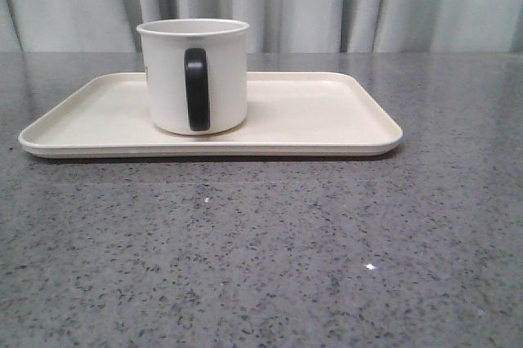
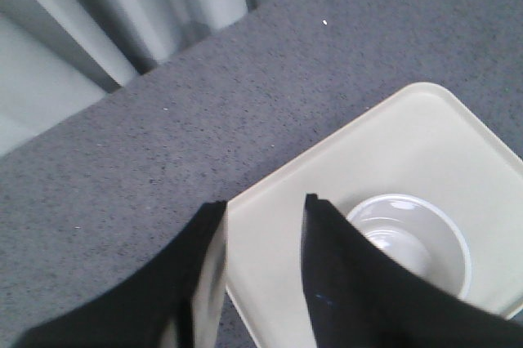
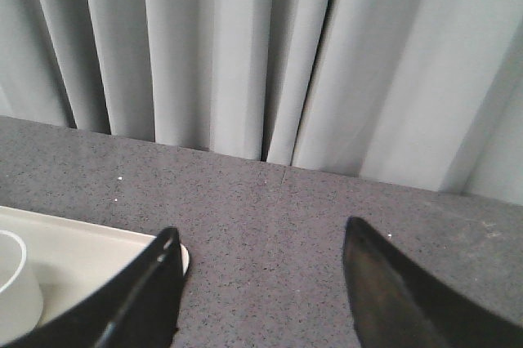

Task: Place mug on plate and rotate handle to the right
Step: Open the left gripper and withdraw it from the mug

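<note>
Mug (image 1: 194, 77) is seen upright on the left half of the plate (image 1: 327, 111), handle (image 1: 196, 90) turned toward the camera. Left pincer (image 2: 263, 211) is held apart above the plate edge, empty. Right pincer (image 3: 260, 252) is spread wide over the counter (image 1: 327, 250).

The mug (image 1: 193, 77) stood upright on the left half of the plate (image 1: 327, 115), the only tall obstacle there. The plate's right half lay bare, and the counter (image 1: 261, 250) in front was open. A curtain (image 1: 327, 1) closed off the far edge behind.
</note>
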Robot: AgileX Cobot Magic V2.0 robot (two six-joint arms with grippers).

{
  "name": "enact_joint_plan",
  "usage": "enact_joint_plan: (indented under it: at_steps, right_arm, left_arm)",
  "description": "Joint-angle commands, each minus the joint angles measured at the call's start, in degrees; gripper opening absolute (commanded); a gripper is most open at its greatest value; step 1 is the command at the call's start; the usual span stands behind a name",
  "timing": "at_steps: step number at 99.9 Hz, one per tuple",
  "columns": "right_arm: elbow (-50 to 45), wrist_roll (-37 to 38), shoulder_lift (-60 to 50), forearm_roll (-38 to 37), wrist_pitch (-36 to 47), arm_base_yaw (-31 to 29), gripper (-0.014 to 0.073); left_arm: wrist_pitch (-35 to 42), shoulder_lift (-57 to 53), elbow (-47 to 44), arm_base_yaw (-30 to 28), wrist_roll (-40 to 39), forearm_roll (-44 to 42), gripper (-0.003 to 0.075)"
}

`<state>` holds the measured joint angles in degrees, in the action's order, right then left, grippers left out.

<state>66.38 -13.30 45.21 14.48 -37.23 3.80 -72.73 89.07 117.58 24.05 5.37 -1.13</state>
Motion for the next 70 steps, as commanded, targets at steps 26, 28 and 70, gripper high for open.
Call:
enact_joint_plan:
  at_steps: [26, 28, 70]
  right_arm:
    - [1.70, -0.51, 0.11, -0.02, 4.55, 0.16, 0.0444]
    - [1.70, -0.51, 0.11, -0.02, 4.55, 0.16, 0.0444]
    - [1.70, -0.51, 0.11, -0.02, 4.45, 0.16, 0.0444]
  left_arm:
    - [0.33, -15.36, -5.20, -0.02, -2.80, -7.96, 0.0230]
    - [0.33, -16.66, -6.41, -0.02, -2.80, -8.49, 0.0230]
    - [0.33, -31.98, -28.22, -0.02, -2.92, -22.12, 0.0194]
